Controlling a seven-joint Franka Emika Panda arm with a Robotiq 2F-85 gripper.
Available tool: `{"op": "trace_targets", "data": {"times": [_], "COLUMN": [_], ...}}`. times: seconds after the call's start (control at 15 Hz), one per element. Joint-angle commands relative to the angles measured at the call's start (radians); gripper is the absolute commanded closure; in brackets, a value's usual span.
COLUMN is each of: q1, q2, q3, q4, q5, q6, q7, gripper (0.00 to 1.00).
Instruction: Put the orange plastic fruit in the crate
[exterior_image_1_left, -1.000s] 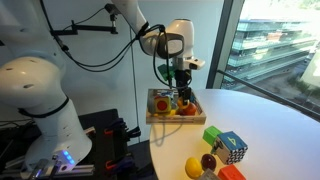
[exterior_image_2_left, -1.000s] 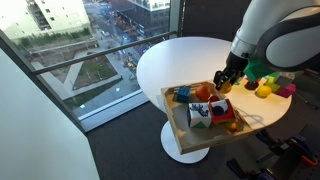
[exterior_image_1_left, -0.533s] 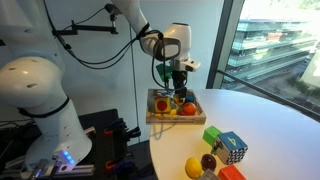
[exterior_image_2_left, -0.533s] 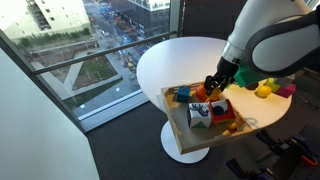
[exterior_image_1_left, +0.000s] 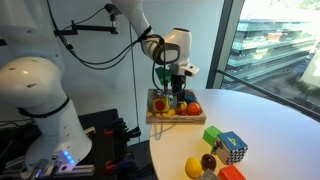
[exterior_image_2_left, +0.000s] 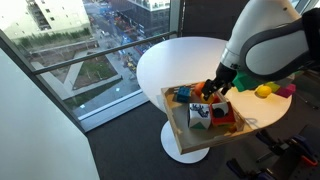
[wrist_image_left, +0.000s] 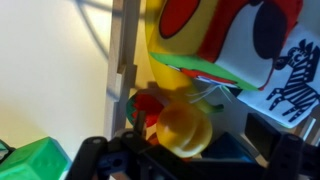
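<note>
In the wrist view the orange plastic fruit (wrist_image_left: 183, 130) lies low between my fingers, beside a red toy and under a picture block (wrist_image_left: 230, 40). My gripper (wrist_image_left: 190, 155) stands open, its dark fingers wide apart on either side and not pressing the ball. The light wooden wall of the crate (wrist_image_left: 125, 60) rises at the left. In both exterior views the gripper (exterior_image_1_left: 175, 98) (exterior_image_2_left: 214, 92) hangs down into the crate (exterior_image_1_left: 152, 117) (exterior_image_2_left: 176, 126) at the table's edge. The orange fruit is visible beside the fingers there.
Other toy fruits and a picture cube (exterior_image_2_left: 200, 115) fill the crate. On the round white table (exterior_image_1_left: 270, 120) stand coloured cubes (exterior_image_1_left: 222, 142), a yellow fruit (exterior_image_1_left: 194, 165) and a dark red fruit (exterior_image_1_left: 208, 161). A large window runs beside the table.
The gripper has shifted sideways over the crate and dipped into it. Its jaws have opened and let go of the orange fruit.
</note>
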Motion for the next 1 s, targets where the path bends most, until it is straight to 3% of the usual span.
{"op": "trace_targets", "data": {"times": [0.0,0.4,0.93], "q1": [0.003,0.002,-0.005], "q2": [-0.030,-0.095,-0.225], "q3": [0.007,0.014,-0.002], "q4": [0.005,-0.001,-0.007], "q5": [0.048,0.084,-0.017], "q6": [-0.052,-0.162,-0.354], "q7": [-0.053,-0.128,-0.099], "gripper": [0.00,0.00,0.00]}}
